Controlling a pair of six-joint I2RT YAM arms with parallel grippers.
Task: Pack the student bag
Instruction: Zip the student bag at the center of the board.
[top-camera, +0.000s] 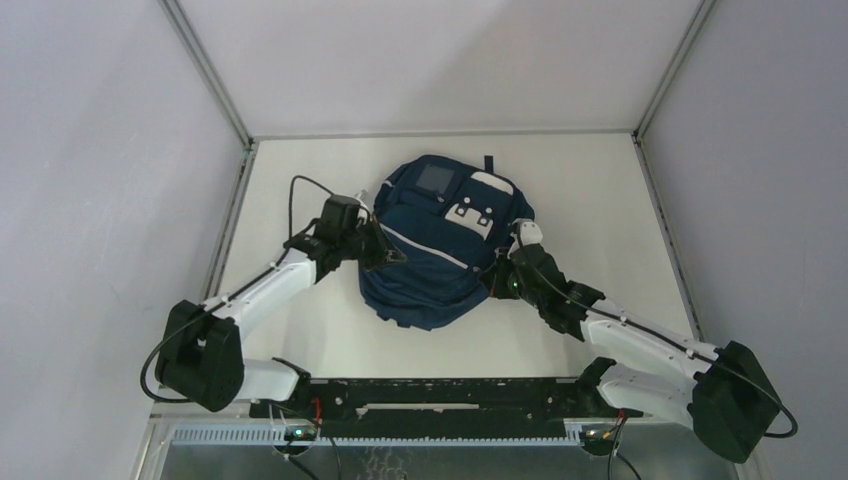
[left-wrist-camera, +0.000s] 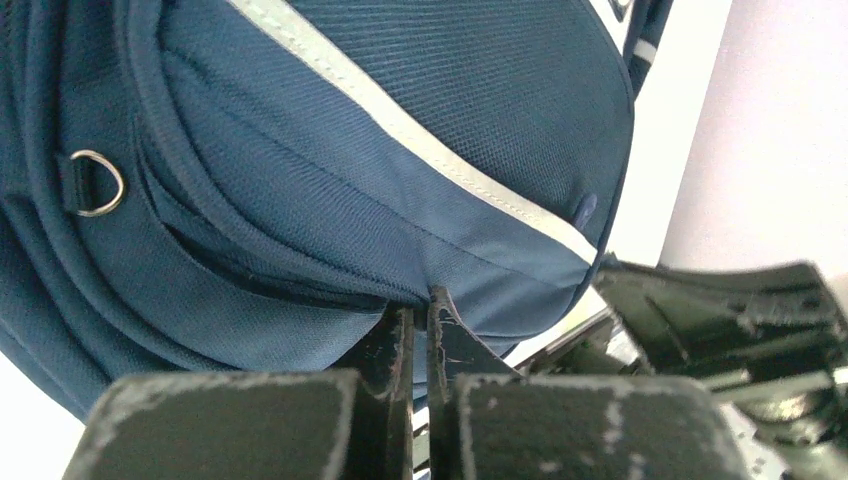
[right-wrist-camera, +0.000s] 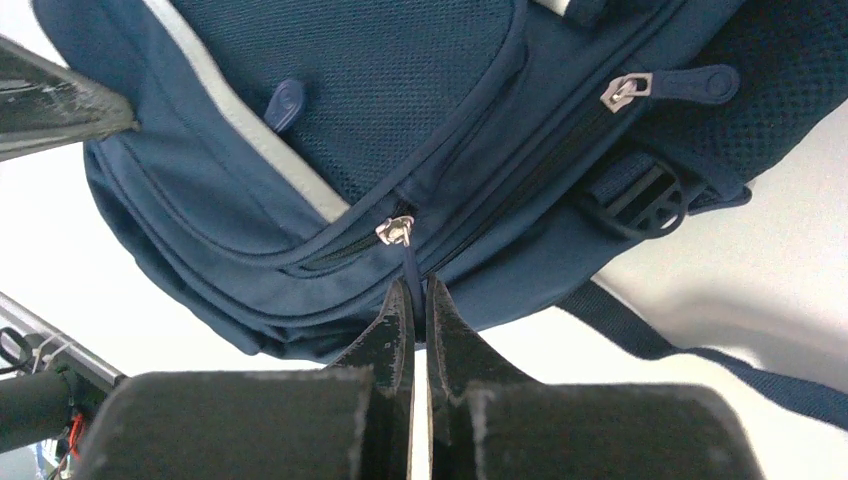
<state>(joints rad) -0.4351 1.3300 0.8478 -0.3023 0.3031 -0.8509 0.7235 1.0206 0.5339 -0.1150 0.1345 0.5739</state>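
The student bag (top-camera: 440, 250), a navy backpack with white piping, white patches and a grey window, lies in the middle of the white table. At its left side my left gripper (top-camera: 385, 255) is shut, pinching a fold of the bag's blue fabric (left-wrist-camera: 420, 305) just below a seam. On the bag's right side my right gripper (top-camera: 497, 280) is also shut, holding the blue pull tab (right-wrist-camera: 410, 265) that hangs from a silver zipper slider (right-wrist-camera: 396, 231). That zipper looks slightly parted to the left of the slider. What is inside the bag is hidden.
A second zipper slider (right-wrist-camera: 622, 92), a black buckle (right-wrist-camera: 645, 200) and a loose strap (right-wrist-camera: 700, 350) lie on the bag's right side. A metal D-ring (left-wrist-camera: 97, 183) sits on its left. Grey walls (top-camera: 100, 150) close in the table on three sides.
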